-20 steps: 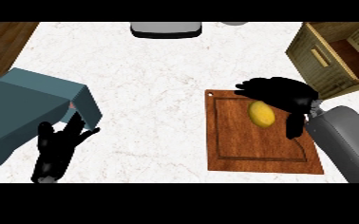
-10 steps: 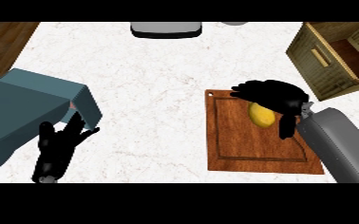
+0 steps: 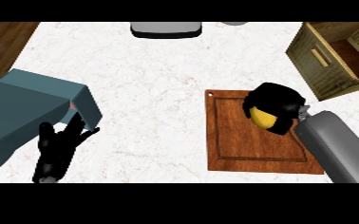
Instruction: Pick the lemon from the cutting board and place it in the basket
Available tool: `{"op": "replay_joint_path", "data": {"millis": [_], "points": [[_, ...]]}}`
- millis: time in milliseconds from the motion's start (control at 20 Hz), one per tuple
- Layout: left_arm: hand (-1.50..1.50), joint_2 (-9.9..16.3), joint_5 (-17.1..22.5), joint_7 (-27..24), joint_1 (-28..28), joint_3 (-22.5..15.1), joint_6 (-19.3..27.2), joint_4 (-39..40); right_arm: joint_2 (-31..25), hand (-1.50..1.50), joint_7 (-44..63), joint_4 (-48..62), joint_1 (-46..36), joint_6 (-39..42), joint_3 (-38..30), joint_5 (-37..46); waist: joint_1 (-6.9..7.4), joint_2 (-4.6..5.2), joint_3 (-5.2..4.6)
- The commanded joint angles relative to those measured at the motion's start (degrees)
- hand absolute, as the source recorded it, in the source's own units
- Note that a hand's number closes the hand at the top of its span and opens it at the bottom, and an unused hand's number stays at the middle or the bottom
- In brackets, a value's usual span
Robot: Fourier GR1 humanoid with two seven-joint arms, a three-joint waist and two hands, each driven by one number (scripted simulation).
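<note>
A yellow lemon (image 3: 261, 118) lies on the brown wooden cutting board (image 3: 238, 147) at the right of the counter. My right hand (image 3: 277, 103) sits over it with fingers curled round it, so only the lemon's lower left part shows. The wooden basket (image 3: 324, 60) stands at the far right edge, beyond the board. My left hand (image 3: 57, 144) rests open at the lower left, next to a teal box.
A teal box (image 3: 35, 107) fills the left edge. A grey appliance (image 3: 166, 29) stands at the back centre, with a pale round object (image 3: 235, 23) to its right. White marble counter (image 3: 147, 85) spreads between them.
My right hand has curled its fingers down round the lemon, covering more of it. The left hand has not moved.
</note>
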Motion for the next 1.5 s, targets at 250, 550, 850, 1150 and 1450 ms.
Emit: {"op": "replay_joint_path", "data": {"millis": [250, 550, 850, 1150, 1450], "points": [[0.00, -2.7, -2.7, 0.7, 3.9, -2.1, 0.8, 1.5, 0.5, 1.50, 0.4, -1.6, 3.2, -4.4, -2.4, 2.5, -0.65, 0.31, -0.73], [0.00, -1.6, -0.7, 0.0, 6.7, 1.0, 1.1, 1.9, -3.6, 1.50, 15.1, -15.3, 16.6, -0.6, -9.2, -0.7, -5.78, -0.91, -0.92], [0.00, -0.6, -0.7, 0.5, 8.0, 1.2, -0.1, 0.7, -4.2, 1.50, 20.5, -34.8, 25.0, 2.0, -18.7, -8.9, -4.60, -0.48, -0.84], [0.00, 0.5, 0.4, 2.1, 7.6, 3.2, 0.6, -0.8, 12.0, 1.50, 24.8, -39.6, 22.9, 5.3, -31.5, -34.2, -6.42, -0.76, -0.78], [0.00, 0.1, -0.1, -0.2, 8.3, 2.4, -1.0, 1.1, 9.5, 1.50, 41.9, -49.1, 14.1, 9.7, -45.6, -49.1, -4.17, -0.47, -1.09]]}}
